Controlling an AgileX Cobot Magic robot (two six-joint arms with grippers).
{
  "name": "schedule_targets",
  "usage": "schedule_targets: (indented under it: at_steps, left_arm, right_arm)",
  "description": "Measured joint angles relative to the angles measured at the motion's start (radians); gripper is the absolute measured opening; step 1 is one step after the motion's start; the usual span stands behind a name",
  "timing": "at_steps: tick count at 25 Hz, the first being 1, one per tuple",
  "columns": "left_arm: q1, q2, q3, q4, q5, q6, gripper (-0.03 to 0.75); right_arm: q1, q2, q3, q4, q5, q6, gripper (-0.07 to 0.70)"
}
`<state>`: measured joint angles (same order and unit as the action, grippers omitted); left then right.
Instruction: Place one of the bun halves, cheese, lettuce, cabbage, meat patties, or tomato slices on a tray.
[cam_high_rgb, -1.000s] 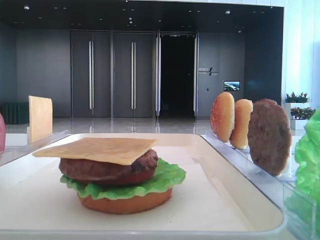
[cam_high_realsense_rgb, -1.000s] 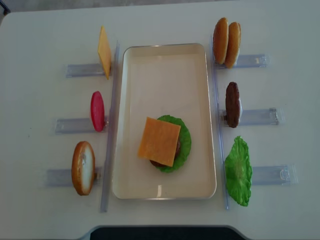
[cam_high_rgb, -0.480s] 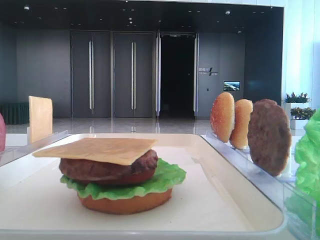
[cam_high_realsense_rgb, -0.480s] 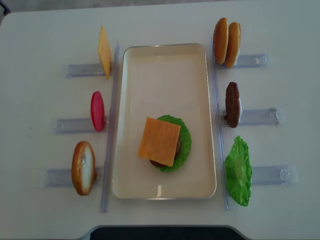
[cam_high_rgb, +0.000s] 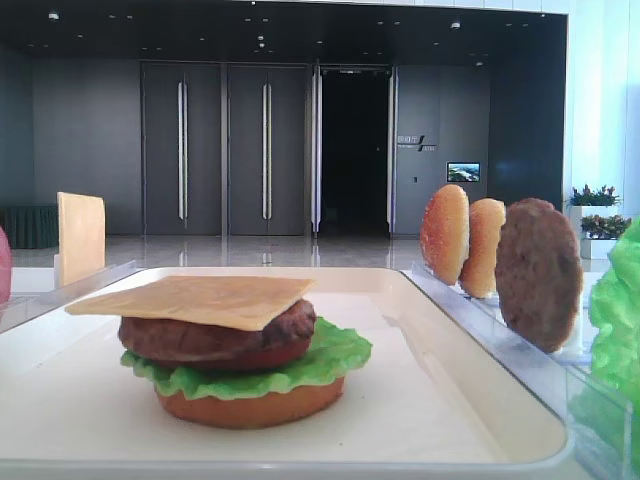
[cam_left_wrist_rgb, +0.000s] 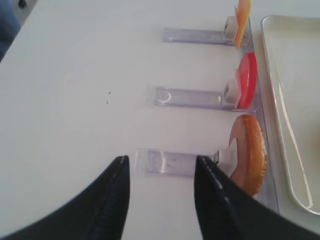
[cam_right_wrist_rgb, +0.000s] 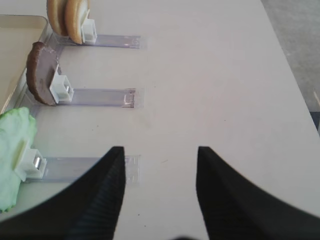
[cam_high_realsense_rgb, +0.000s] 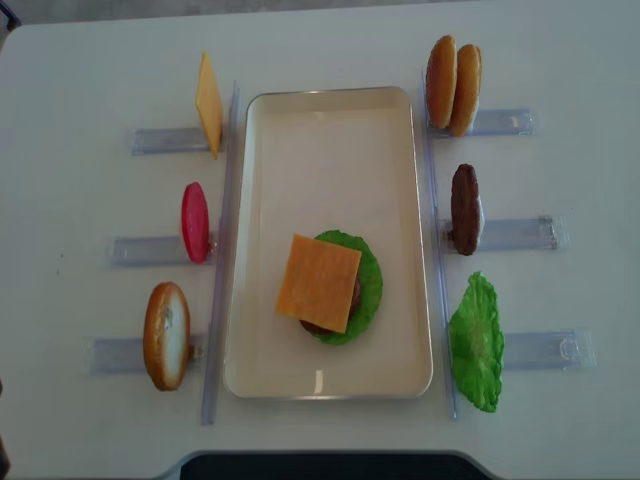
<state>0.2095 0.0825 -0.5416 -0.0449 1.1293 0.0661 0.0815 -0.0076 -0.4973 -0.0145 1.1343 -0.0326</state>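
On the cream tray stands a stack: bun half, lettuce, meat patty, and a cheese slice on top. Upright in the left racks are another cheese slice, a tomato slice and a bun half. The right racks hold two bun halves, a patty and lettuce. My left gripper hangs open over the table just left of the bun half. My right gripper is open over bare table, right of the lettuce.
Clear plastic racks stick out from both long sides of the tray, and long clear strips run along its edges. One rack's outer end lies beyond the left fingertips. The table's near edge is close below the tray.
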Motion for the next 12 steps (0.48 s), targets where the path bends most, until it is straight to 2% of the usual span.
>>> schedule_targets:
  at_steps: [7,12]
  left_arm:
    - [0.000,-0.097,0.065,0.001,-0.014,0.000,0.327]
    - [-0.047,-0.097,0.065,0.001,-0.015,0.000,0.327]
  right_arm:
    - [0.000,0.000,0.000,0.000,0.000,0.000,0.348]
    - [0.000,0.000,0.000,0.000,0.000,0.000,0.348]
